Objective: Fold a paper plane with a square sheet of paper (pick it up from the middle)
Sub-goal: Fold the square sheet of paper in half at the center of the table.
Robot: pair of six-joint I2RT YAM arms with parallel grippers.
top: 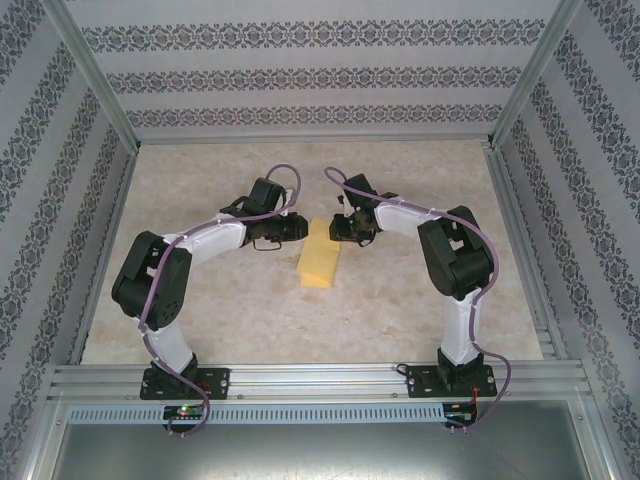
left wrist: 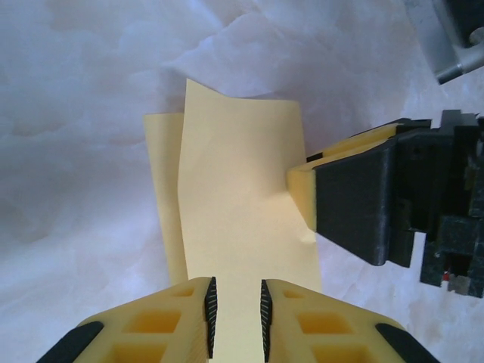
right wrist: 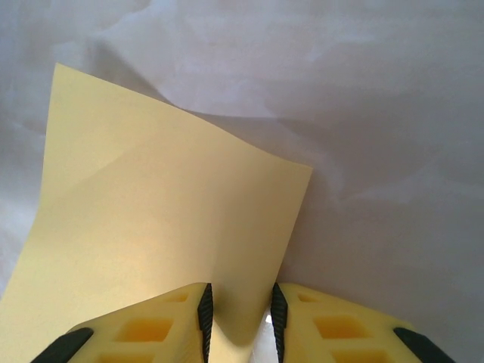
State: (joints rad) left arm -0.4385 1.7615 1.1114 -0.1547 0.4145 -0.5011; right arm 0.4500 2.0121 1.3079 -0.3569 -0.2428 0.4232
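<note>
The square sheet of paper (top: 320, 256) lies folded on the bench (top: 230, 320) between the arms, with the left hand (left wrist: 237, 302) and right hand (right wrist: 238, 302) each narrowed to a slit over its edge, and whether either truly pinches it cannot be told.

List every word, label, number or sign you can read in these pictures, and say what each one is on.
None: there is no readable text anywhere.
The yellow sheet of paper is blank on the faces that show.
The walls carry a repeating ornament, not letters.
The left arm's base has no label that can be made out.
</note>
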